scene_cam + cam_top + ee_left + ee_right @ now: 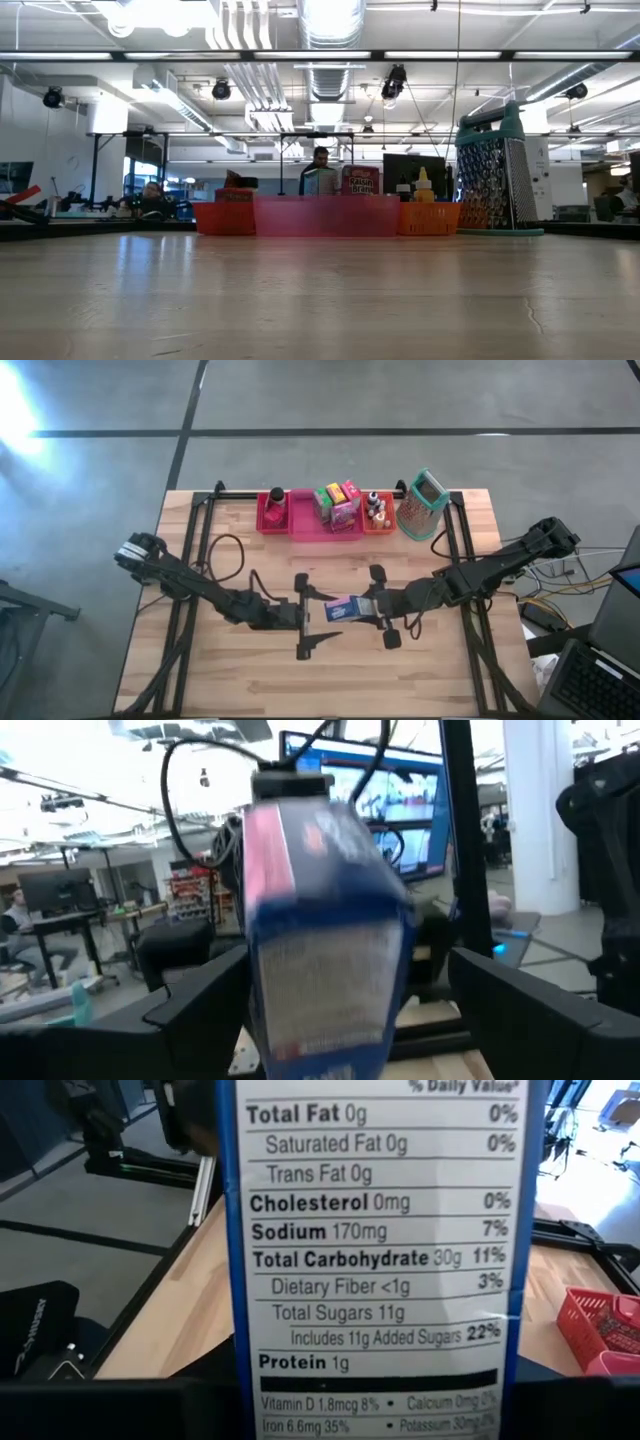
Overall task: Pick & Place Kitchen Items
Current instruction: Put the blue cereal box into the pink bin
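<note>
A small blue box (343, 608) with a pink face and a nutrition label hangs in the air over the table's middle, between my two grippers. My right gripper (368, 606) is shut on its right end. My left gripper (325, 616) is open at the box's left end. In the left wrist view its fingers (200, 1005) stand on either side of the box (325, 950) with a gap on each side. The label (375, 1230) fills the right wrist view. Neither arm nor the box shows in the low view. My right gripper holds the blue box by its end toward the table's right (358, 606), coming level from the right side. The box is lifted clear of the table and sticks out toward the left gripper. In the right wrist view the box itself hides the place of contact.
Along the far edge stand a red bin (273, 512), a pink bin (325, 525) with colourful boxes, an orange bin (378, 520) with small bottles, and a teal-framed grater (422, 505). Bare wood lies on the near half of the table (330, 680).
</note>
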Available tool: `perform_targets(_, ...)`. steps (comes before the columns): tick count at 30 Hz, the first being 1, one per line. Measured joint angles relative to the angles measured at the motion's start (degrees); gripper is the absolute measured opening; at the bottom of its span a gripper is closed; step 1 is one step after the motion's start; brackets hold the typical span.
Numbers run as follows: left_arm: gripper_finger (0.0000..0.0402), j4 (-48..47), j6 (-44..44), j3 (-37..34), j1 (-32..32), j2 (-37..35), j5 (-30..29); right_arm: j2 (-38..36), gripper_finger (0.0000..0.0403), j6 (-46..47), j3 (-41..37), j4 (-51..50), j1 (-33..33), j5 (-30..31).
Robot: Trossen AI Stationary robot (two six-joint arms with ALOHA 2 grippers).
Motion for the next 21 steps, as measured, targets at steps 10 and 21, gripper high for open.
perform_targets(10,0.0337,3.64,-2.09,0.62,1.84,0.0,-0.74,0.02,0.013,-1.87,0.0,1.95,0.0,0.04)
perform_targets(21,0.0332,4.71,-3.41,1.53,3.93,0.0,1.02,0.09,0.0155,-3.06,0.0,3.3,-0.04,1.42)
